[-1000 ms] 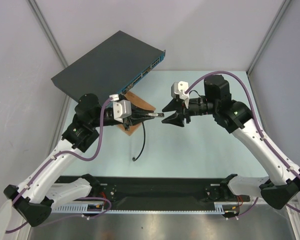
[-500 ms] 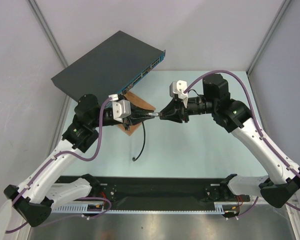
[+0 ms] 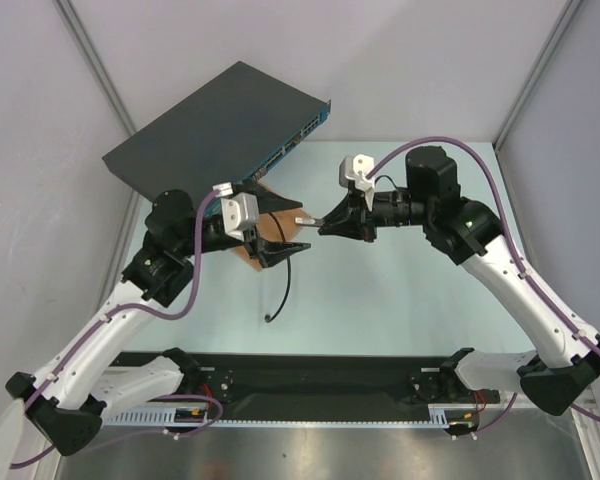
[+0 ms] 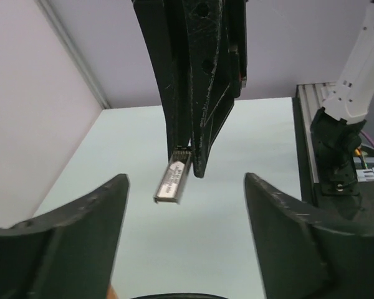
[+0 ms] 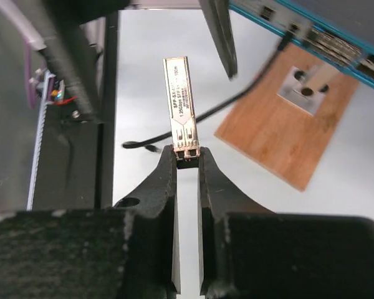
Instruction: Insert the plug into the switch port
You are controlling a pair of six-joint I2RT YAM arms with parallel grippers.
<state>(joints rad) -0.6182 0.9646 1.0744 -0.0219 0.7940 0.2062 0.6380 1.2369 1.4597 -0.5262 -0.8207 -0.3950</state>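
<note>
**Right claw (image 3: 328,222) clamped on plug (image 5: 181,103): alignment to switch (image 3: 215,125) pending**

1. Right claw: fingers are together on the rear end of the plug. The metal body projects free beyond the tips.
2. Left claw (image 3: 280,228): fingers stand apart, one on each side of the plug's free end, touching nothing.
3. Position, top view: the plug hangs above the table (image 3: 400,290) between the two claws. Its long axis runs 3 to 9 o'clock, free end toward 9.
4. Target: the switch lies at 10 to 11 o'clock from the right claw. Its teal front face (image 3: 285,150) runs from 7 toward 1 o'clock and looks toward 4 to 5.
5. Judgement: the plug is not yet square to that face. The free end must swing toward 10 to 11 o'clock before insertion.
6. The left claw is nearer the face, but the right arm carries the part.
7. Clearances: the wooden board (image 5: 287,140) lies just below the face. A black cable (image 3: 285,285) trails at 7 o'clock. Open table lies from 3 to 6 o'clock. The left claw's spread fingers flank the likely path, a probable contact risk.
</note>
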